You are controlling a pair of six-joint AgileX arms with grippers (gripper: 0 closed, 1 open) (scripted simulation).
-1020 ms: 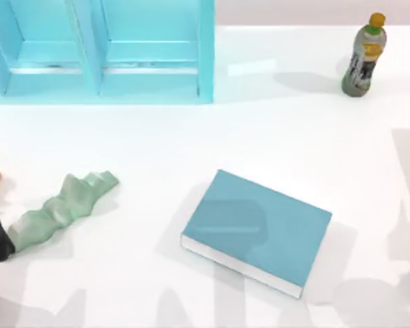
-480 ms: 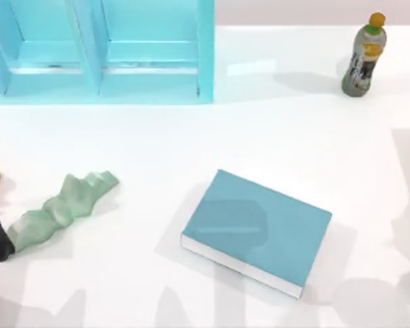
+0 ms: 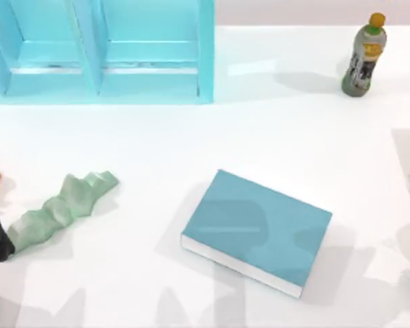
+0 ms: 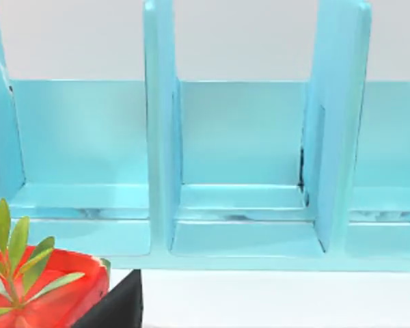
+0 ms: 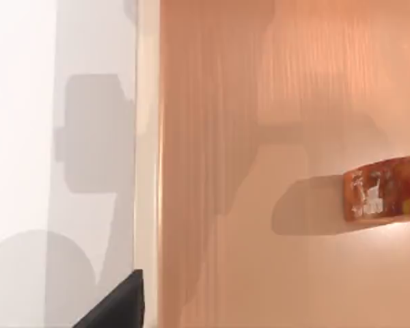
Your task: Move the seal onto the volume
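nothing on my table [image 3: 273,137] moved; book [image 3: 257,231] lies near the front edge, green piece [image 3: 58,208] left, bottle [image 3: 363,56] far-right corner; can't tell my grippers' state.

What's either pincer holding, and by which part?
Cannot tell. Left pincer at the table's left edge, right pincer at its right; the volume lies bare.

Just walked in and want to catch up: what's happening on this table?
Nothing is being handled yet. The teal book lies flat near the table's middle with nothing on it. A pale green jagged piece lies to its left, a bottle stands at the far right, and a turquoise shelf unit sits at the far left.
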